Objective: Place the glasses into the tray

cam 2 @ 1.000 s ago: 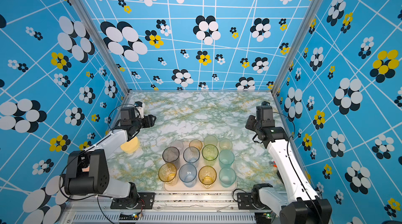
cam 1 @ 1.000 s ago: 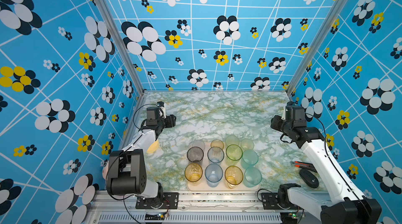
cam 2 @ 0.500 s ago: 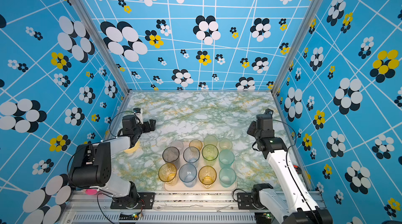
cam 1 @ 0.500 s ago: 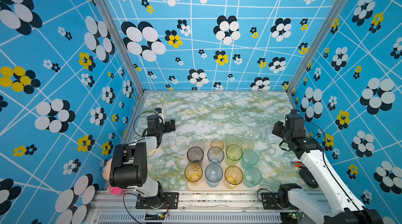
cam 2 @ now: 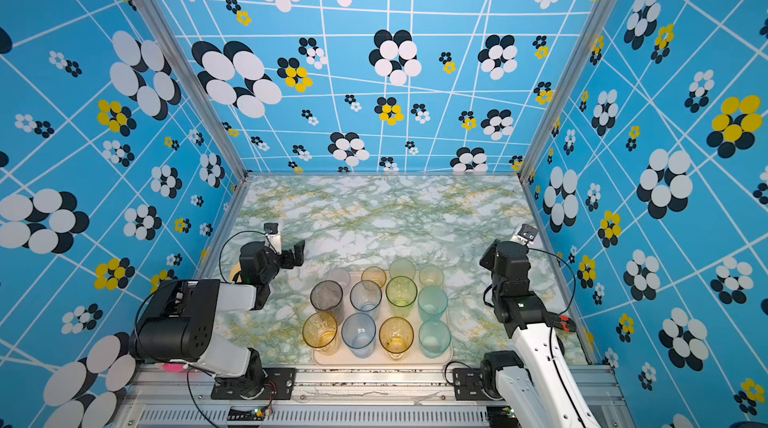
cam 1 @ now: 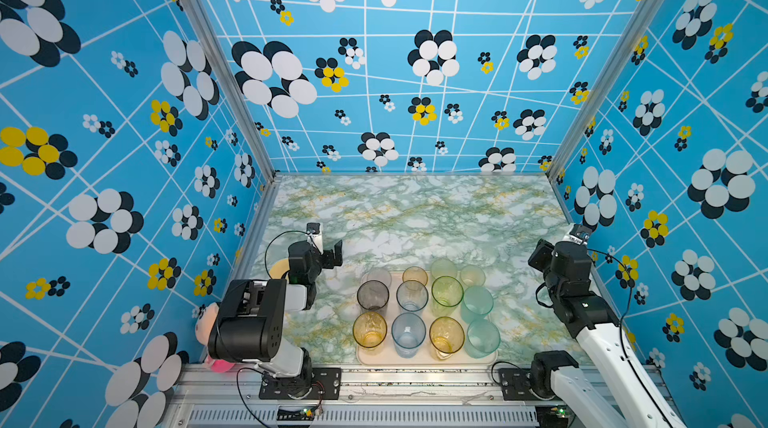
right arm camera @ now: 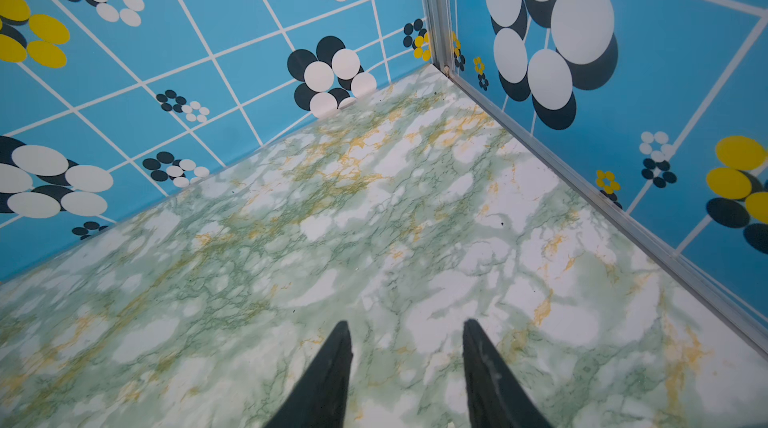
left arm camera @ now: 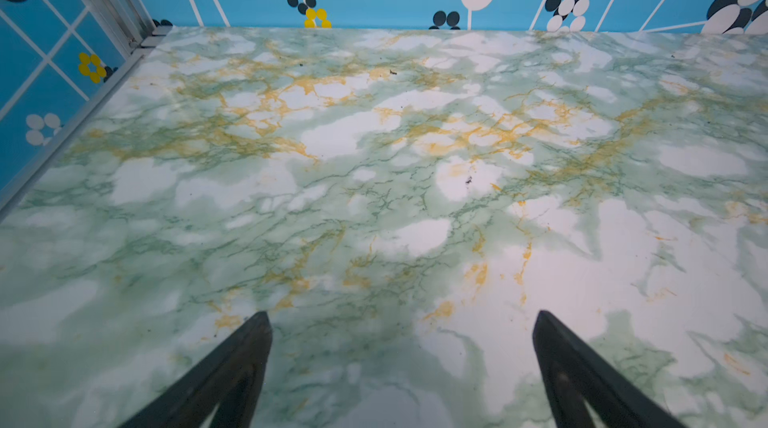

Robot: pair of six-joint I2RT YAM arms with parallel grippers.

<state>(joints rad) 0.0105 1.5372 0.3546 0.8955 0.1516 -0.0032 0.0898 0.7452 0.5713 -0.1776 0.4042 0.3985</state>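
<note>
The glasses stand upright in three rows in the cream tray (cam 1: 424,360) (cam 2: 374,360) at the front middle. The back row is short tumblers, among them an amber one (cam 1: 414,275). The middle row includes a smoky grey glass (cam 1: 372,296) and a green glass (cam 1: 447,291). In the front row are a blue glass (cam 1: 408,332) and a teal glass (cam 1: 483,336). My left gripper (cam 1: 336,250) (cam 2: 297,251) (left arm camera: 402,322) hangs wide open over bare table left of the tray. My right gripper (cam 1: 539,256) (cam 2: 488,253) (right arm camera: 407,330) is open and empty, right of the tray.
A round yellow disc (cam 1: 279,269) lies by the left wall behind my left arm. A pink and white toy (cam 1: 206,320) sits at the front left corner. A red and black tool (cam 2: 563,322) lies by the right wall. Patterned walls close three sides.
Both arms have drawn back toward the front. The left arm has folded down near its base. The right gripper has moved a little beside the right wall.
</note>
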